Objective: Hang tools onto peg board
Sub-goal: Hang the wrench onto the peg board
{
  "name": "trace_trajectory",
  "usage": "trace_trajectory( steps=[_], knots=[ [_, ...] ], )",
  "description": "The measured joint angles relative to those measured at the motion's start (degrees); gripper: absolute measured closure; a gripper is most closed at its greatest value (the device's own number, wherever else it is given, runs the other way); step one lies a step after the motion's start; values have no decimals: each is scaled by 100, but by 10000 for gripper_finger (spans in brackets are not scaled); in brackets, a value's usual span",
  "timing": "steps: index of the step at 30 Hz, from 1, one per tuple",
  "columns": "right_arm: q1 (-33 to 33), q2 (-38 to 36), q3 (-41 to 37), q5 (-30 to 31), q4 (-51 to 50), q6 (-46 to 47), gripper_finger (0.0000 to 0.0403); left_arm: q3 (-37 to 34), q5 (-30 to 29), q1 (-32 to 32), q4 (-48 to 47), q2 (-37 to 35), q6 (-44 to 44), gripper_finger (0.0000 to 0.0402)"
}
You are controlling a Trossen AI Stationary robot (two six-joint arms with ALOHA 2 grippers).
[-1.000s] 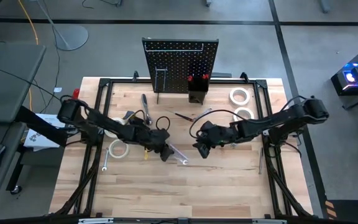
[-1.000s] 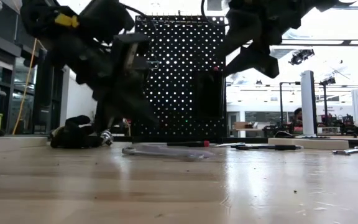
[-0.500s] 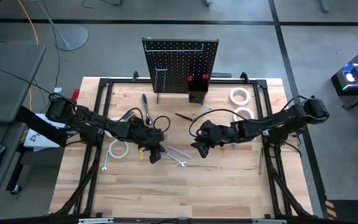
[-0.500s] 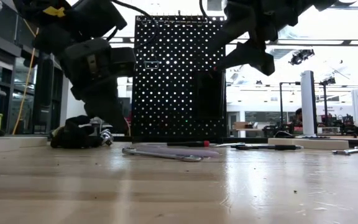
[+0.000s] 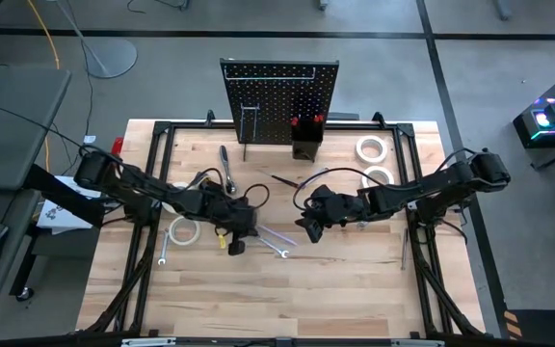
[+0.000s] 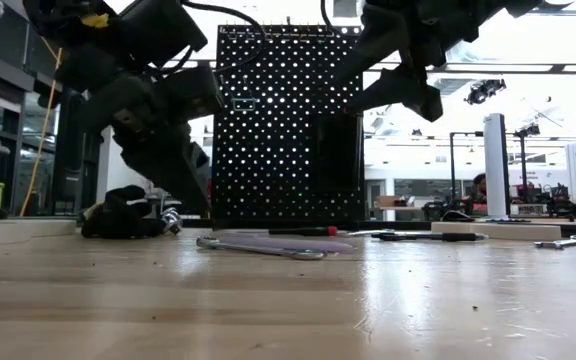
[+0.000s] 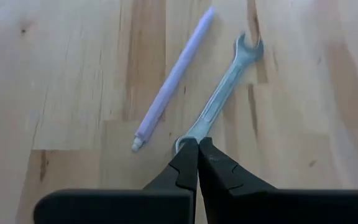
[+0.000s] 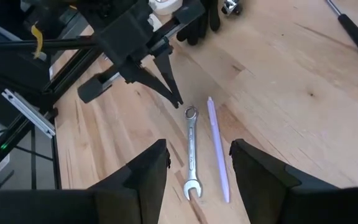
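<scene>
Left claw [image 5: 236, 246] sits low over the middle of the tabletop [image 5: 345, 289], fingers pressed together and holding nothing. In my left wrist view the fingertips [image 7: 197, 155] are just at the ring end of a silver wrench [image 7: 219, 99]; I cannot tell whether they touch it. The wrench lies flat on the wood, open end pointing away from the claw. Beside it, nearly parallel, lies a slim pale-lilac stick-like tool [image 7: 174, 78], flat too, slightly apart from the wrench.

Right claw [image 5: 310, 231] hovers a little to the right of the pair, fingers spread, gripping nothing. Through its wrist view I see the wrench [image 8: 192, 149] and the lilac tool [image 8: 217, 149] between the two dark fingers [image 8: 143, 177], farther off on the wood, with the left claw [image 8: 176, 99] pointing at the wrench's ring.

Peg board [image 5: 279, 101] stands upright at the far edge of the tabletop, a small black bin [image 5: 305, 146] at its lower right. Two white tape rolls [image 5: 371, 148] lie near the far right corner, another roll [image 5: 183, 231] toward the left edge. A second wrench [image 5: 163, 249] lies by that roll.
</scene>
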Motion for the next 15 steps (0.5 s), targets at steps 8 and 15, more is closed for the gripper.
trace_trajectory(
  steps=[8,15],
  knots=[
    [0,0,0,44,-2,120,231,2,-51,-82,59,189,604,401],
    [0,0,0,162,-4,173,231,2,-199,-78,258,258,710,401]
  ],
)
